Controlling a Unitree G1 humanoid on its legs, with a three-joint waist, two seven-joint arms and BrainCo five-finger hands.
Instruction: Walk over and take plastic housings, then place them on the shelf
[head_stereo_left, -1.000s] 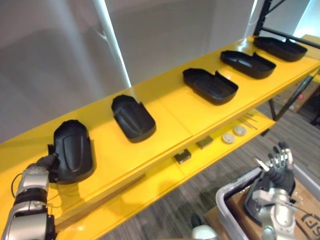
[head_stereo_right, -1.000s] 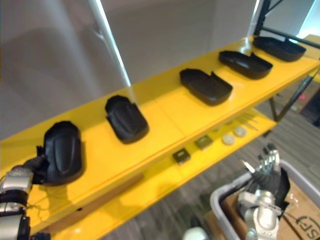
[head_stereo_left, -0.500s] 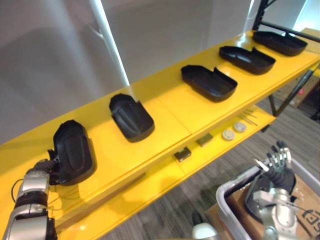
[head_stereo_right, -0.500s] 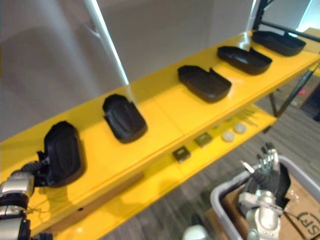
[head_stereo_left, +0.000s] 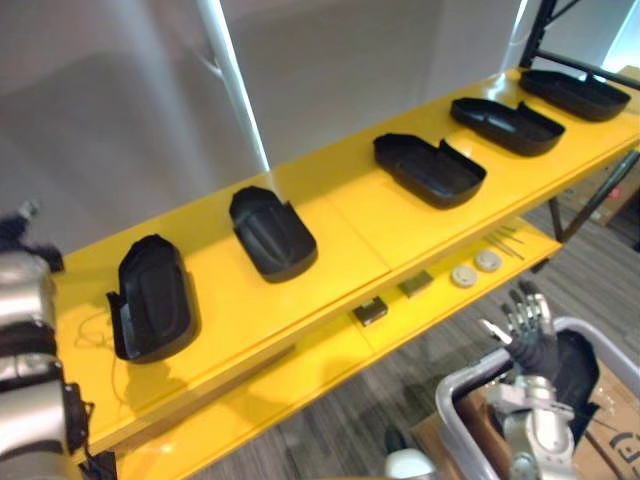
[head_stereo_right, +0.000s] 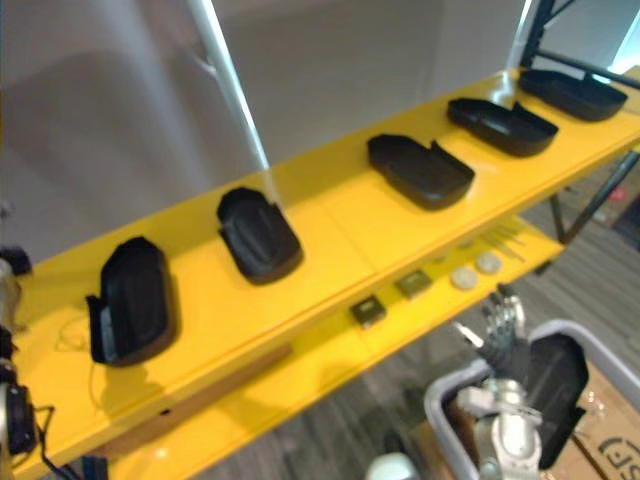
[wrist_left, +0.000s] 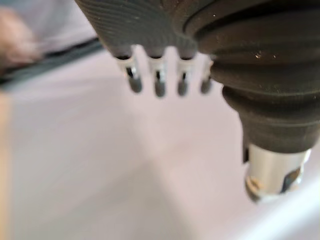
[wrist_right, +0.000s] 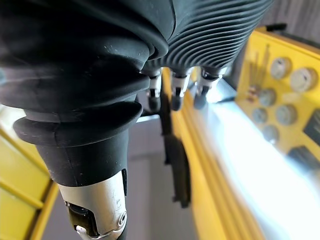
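Black plastic housings (head_stereo_left: 155, 300) lie in a row on the yellow shelf (head_stereo_left: 350, 232); my left hand (wrist_left: 159, 82) and right hand (head_stereo_left: 528, 335) are both empty, fingers straight

A long yellow shelf (head_stereo_left: 350, 215) is set against a plain grey wall (head_stereo_left: 120, 100) and runs from the lower left to the upper right. Its upper board is crossed by a seam (head_stereo_left: 356, 236) near the middle. A second yellow board (head_stereo_left: 300, 372) is carried below, projecting past the front edge of the upper one. At the far right end of the shelf a dark upright post (head_stereo_left: 533, 30) is seen, with a dark slanted brace (head_stereo_left: 598, 195) under that end. The wall is cut by a narrow bright strip (head_stereo_left: 235, 90) that slants down to the back edge of the upper board. The floor (head_stereo_left: 350, 425) is covered in grey streaked wood-look planks. A pale bright patch (head_stereo_left: 625, 30) is seen past the post.
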